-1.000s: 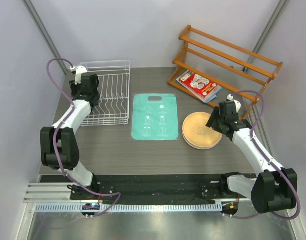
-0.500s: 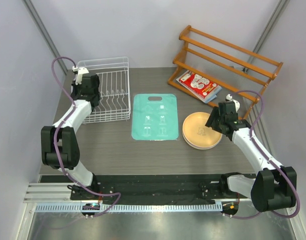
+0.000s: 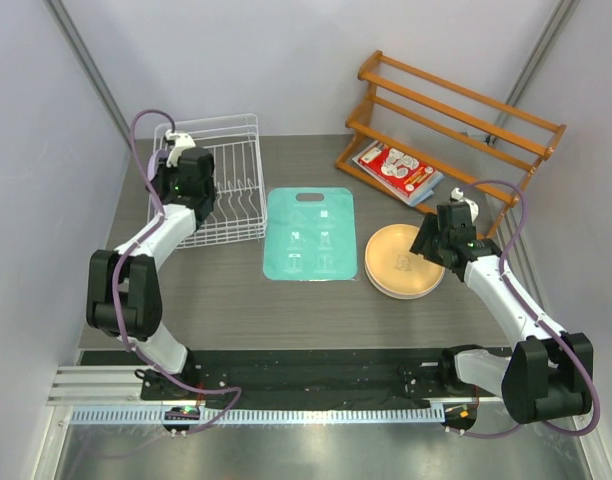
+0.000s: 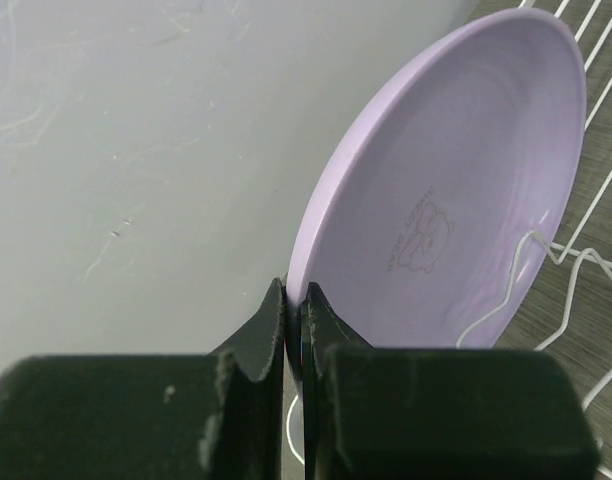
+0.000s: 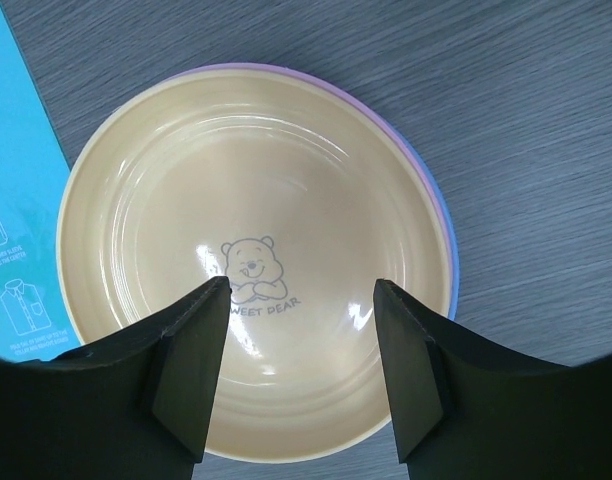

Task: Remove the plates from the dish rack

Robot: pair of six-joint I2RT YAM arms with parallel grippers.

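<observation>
The left gripper (image 4: 294,300) pinches the thin rim of a smooth lilac plate (image 4: 456,200), upright among the tines of the white wire dish rack (image 3: 241,205). The right gripper (image 5: 301,290) gapes above the glossy yellow plate stack (image 5: 256,170).

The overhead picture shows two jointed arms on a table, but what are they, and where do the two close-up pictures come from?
They are two robot arms bolted at the near edge of the table, each ending in a two-finger gripper. The wide picture comes from a fixed camera above and behind them. Each close-up comes from a small camera on one wrist, so the black shapes at the bottom are that arm's own fingers.

On the table are a white wire dish rack, a teal mat, a wooden rack with a red-and-white packet at its foot, and a stack of plates topped by a yellow plate.

The left gripper is shut on the rim of a lilac plate standing on edge among the rack's wires. The right gripper is open over the stack, gripping nothing.
</observation>
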